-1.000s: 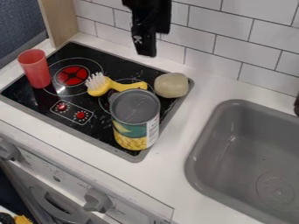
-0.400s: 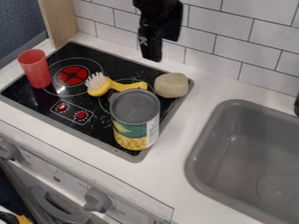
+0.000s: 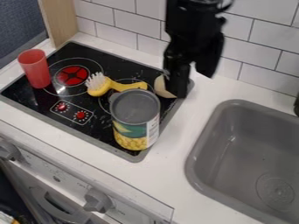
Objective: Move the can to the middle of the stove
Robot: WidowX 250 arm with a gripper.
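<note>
Can: a tall, straight-sided metal cylinder [image 3: 135,122] standing upright at the stove's near right corner, its wrap teal and yellow with pictured fruit chunks.
Can's direction: the long axis runs vertically, dull grey lid up with faint concentric rings; the picture of chunks faces the near edge, and a white printed panel turns toward the sink.
My gripper: I have my black gripper [image 3: 194,85] pointing down over the stove's far right corner, beyond the can and apart from it; my fingers are parted, with white countertop [image 3: 169,168] visible through the gap.
Stove: smooth, glossy black panel [image 3: 35,99] in a grey rim, printed with rings, a red burner toward the far left corner and two red dials near the near edge.
Brush: yellow, smooth and curved [image 3: 105,89], lying just beyond the can; its stiff white bristles point up, and its handle extends toward the right edge.
Pale thing: rounded [image 3: 161,89], near the far right corner, partly behind one of my fingers (whether I touch it, I cannot tell).
Cup: red, see-through and slightly flared [image 3: 35,70], upright by the stove's left edge.
Sink: matte grey basin [image 3: 201,153] with rounded corners, set into the countertop to the right.
</note>
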